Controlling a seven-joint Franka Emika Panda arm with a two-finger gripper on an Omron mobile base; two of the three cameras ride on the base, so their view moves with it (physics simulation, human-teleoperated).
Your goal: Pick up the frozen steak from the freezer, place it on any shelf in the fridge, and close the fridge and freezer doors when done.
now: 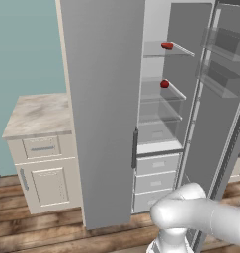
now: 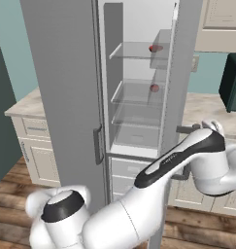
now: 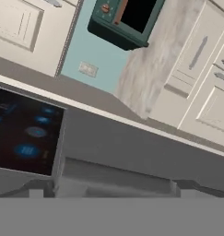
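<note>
- The fridge door stands open and the freezer door is shut. One is a broad grey panel well off from the gripper. The other lies right before it, its black dispenser recess [image 3: 26,133] just ahead and to one side in the hand view.
- The fridge [image 1: 158,29] is open on the far side of that near door, and its lower drawers are shut.
- The freezer's bins are cut off behind the door, so I cannot check them.
- The bench [image 3: 150,60] runs past beyond the door's edge.
- The shelf [image 1: 153,49] is the topmost glass plate, well above the gripper.
- The gripper [image 3: 112,189] seems released, its dim tips set wide with nothing between them. They are hard to make out.
- The frozen steak [image 1: 167,46] lies flat toward the right side of that shelf, back from its front edge, above a round red ball [image 1: 164,84]. It is likely stiff, light and slick, best taken across its thin edges. It seems placed already, so only the fridge door remains.
</note>
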